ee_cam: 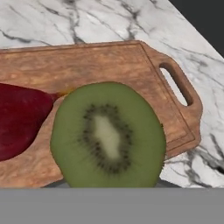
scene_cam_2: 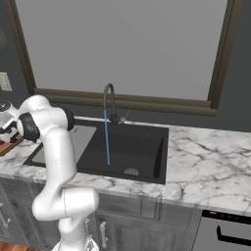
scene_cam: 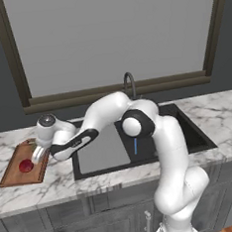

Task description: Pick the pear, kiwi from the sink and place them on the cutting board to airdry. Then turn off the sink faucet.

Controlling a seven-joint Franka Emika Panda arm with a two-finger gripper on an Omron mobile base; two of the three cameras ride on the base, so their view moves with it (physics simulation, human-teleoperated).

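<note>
Two fruits share my close hand view: the olive-green oval kiwi [ee_cam: 108, 135], its cut face with pale core and dark seeds turned toward the lens, sits right at the gripper over the brown wooden cutting board [ee_cam: 109, 61], while the small dark red pear [ee_cam: 19, 120] lies on the board just beside it. I read the gripper [scene_cam: 37, 153] as clamped narrow on the kiwi, though the fingertips themselves are hidden behind the fruit. From the left base view, my white arm reaches across to the far left, the gripper low over the board, where the pear shows as a red spot near the middle. The board lies flat on the white marbled worktop [scene_cam: 217, 114], handle loop at one short end, just left of the large black rectangular sink [scene_cam_2: 132, 147] and its smooth grey panel [scene_cam: 102, 149]. Behind the basin stands the slim dark gooseneck faucet [scene_cam_2: 109, 100], and a thin blue stream of water [scene_cam_2: 106, 139] falls from its spout into the sink.
</note>
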